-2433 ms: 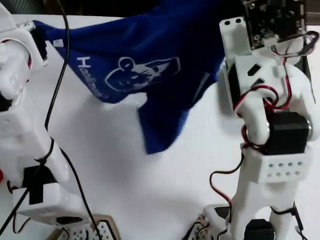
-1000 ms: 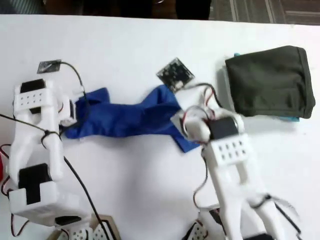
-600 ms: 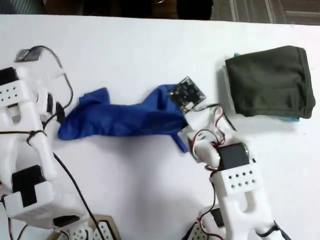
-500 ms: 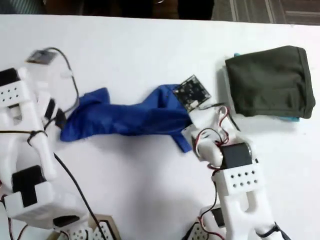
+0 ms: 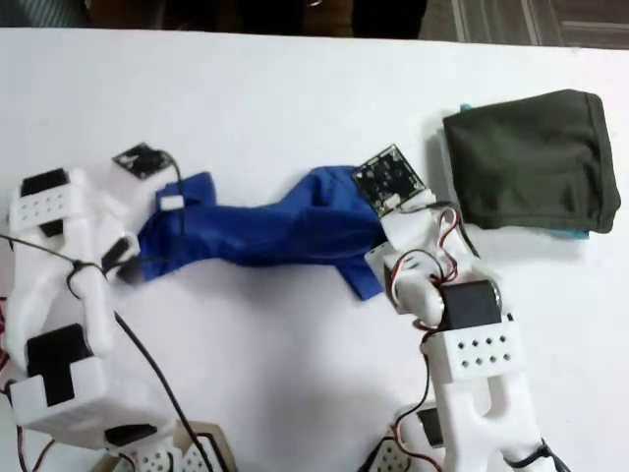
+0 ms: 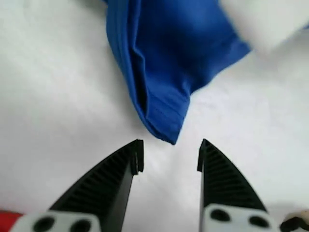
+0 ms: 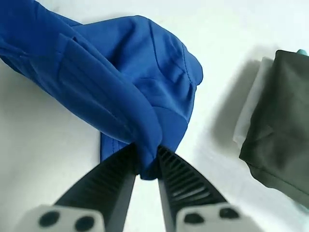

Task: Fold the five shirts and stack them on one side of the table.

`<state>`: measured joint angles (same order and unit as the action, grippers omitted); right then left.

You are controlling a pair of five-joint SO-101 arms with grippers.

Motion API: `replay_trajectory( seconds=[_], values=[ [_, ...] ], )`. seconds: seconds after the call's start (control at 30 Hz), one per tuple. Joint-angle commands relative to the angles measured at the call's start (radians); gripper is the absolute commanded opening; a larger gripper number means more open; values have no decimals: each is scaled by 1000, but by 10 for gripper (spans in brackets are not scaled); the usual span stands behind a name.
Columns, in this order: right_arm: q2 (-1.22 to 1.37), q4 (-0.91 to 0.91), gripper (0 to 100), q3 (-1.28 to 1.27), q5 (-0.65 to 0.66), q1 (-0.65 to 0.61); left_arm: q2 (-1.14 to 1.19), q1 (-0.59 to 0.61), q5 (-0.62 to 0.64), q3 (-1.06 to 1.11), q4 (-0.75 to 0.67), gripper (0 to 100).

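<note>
Lying bunched in a long roll across the middle of the white counter (image 5: pixel 295 374), the blue shirt (image 5: pixel 265 231) has its right end pinched in the right jaws. The left jaws stand parted and empty, just short of its left end. A folded dark green shirt (image 5: pixel 531 162) sits at the upper right.

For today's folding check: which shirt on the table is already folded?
The dark green shirt, a neat rectangle; the blue shirt lies bunched and twisted.

Blue shirt (image 5: pixel 265 231) end beneath right arm (image 5: pixel 472 344)
</note>
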<state>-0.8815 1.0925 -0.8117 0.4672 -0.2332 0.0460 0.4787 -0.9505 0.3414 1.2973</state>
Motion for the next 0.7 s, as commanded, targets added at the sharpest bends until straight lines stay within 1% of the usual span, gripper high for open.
replay_trajectory(
  seconds=[0.0, 0.07, 0.23, 0.3, 0.37, 0.43, 0.5, 0.67],
  values=[
    [-36, -15, 18, 3, 0, 10, -8, -15, 49, 39, -143, 203],
    [-38, -15, 18, 3, 0, 12, -8, -17, 161, 76, -222, 203],
    [-38, -15, 18, 3, 0, 12, -9, -60, 399, 154, -238, 203],
    [-38, -15, 18, 3, 0, 12, -9, -55, 479, 159, -250, 203],
    [-38, -15, 18, 3, 0, 12, -14, -26, 537, 160, -292, 203],
    [-38, -15, 18, 3, 0, 12, -15, 15, 568, 159, -351, 203],
    [-38, -13, 18, 3, 0, 12, -9, 55, 562, 159, -400, 203],
    [-38, -1, 18, 3, 0, 12, -8, 107, 522, 162, -422, 203]
  ],
)
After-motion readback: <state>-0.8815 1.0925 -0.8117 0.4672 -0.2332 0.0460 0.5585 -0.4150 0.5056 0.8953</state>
